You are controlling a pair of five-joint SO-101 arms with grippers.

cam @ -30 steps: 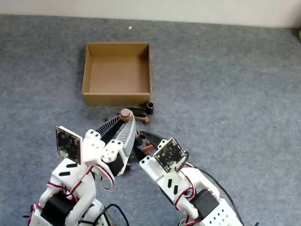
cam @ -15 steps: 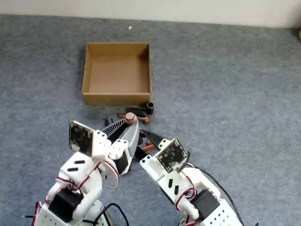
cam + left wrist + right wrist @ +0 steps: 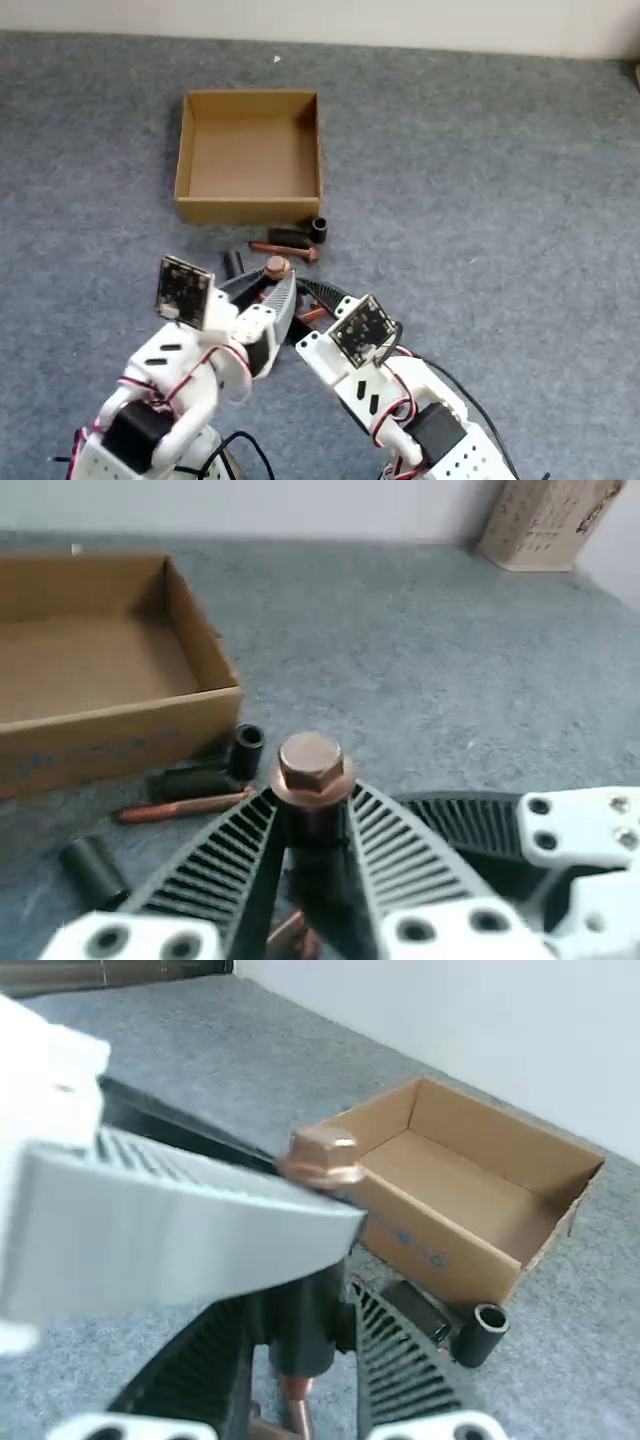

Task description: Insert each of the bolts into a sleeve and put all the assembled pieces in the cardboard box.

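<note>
Grey carpet (image 3: pixel 500 200) is covering the whole work surface, and a pale wall (image 3: pixel 400 15) is running along its far edge. A patterned beige container (image 3: pixel 548 520) is standing on the carpet near that wall. The cardboard box (image 3: pixel 248 210) is sitting open-topped on the carpet beyond both arms. The left gripper (image 3: pixel 312 815) is easing open around the held bolt (image 3: pixel 313 763) just under its copper hex head, head up. The right gripper (image 3: pixel 300 1305) is grasping a dark sleeve (image 3: pixel 300 1345) directly below that bolt. Lying loose between box and grippers: upright sleeve (image 3: pixel 320 229), lying sleeve (image 3: pixel 288 237), loose bolt (image 3: pixel 285 250), short sleeve (image 3: pixel 232 264).
</note>
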